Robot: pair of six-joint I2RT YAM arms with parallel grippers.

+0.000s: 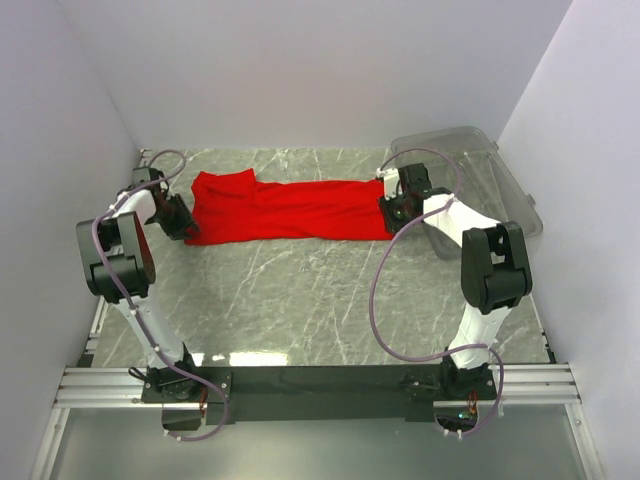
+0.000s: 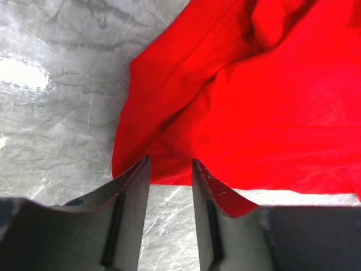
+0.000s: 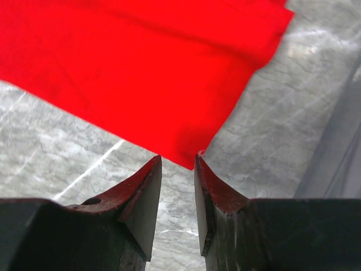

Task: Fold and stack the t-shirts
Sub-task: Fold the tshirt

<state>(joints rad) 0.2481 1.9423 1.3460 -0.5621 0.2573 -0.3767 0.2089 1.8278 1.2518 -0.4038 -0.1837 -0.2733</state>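
Marbled table (image 1: 300,310) carries the red t-shirt (image 1: 290,210) as a long strip across its far half. The left gripper (image 2: 171,164) and right gripper (image 3: 178,161) each stand part-open at one end's near corner, with nothing clamped. Closing there may catch only the hem tip or one layer, and the cloth would slip. A clear plastic bin (image 1: 500,170) at the far right corner crowds the right arm.

The grey marbled table (image 1: 300,300) carries two things. A red t-shirt (image 1: 290,210) lies stretched along its far half — a clear plastic bin (image 1: 500,170) sits at the far right corner.
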